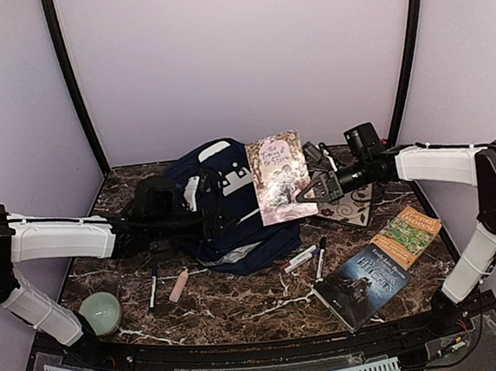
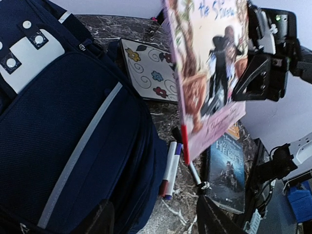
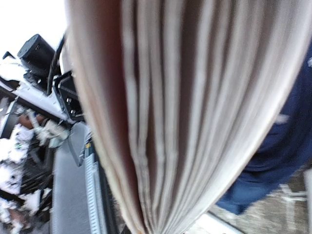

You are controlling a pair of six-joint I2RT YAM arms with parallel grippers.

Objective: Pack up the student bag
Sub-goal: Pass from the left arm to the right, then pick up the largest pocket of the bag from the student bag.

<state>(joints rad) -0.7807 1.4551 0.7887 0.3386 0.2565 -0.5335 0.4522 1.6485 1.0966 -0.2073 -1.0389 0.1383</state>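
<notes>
From above, the student bag (image 1: 224, 209) lies centre-left on the table (image 1: 241, 308); my right gripper (image 1: 311, 189) pinches a pink book (image 1: 279, 176) upright at its right edge, while markers (image 1: 299, 257), a dark book (image 1: 361, 287) and a candle (image 1: 100, 311) lie outside, so packing looks barely begun. Left wrist: my left gripper (image 2: 156, 222) hangs spread and empty over the bag. Right wrist: only page edges show

Pink book (image 2: 209, 73) in my right end effector (image 1: 308, 191): cursive cover title. Only "the S…" is legible from my left wrist view; the rest is cut off or too ornate. Dark book (image 1: 361, 287) on the table (image 1: 241, 303): large title appears to read "HEIGHTS", smaller lines above unreadable. Orange-green book (image 1: 406, 237): lettering too small to read.
</notes>
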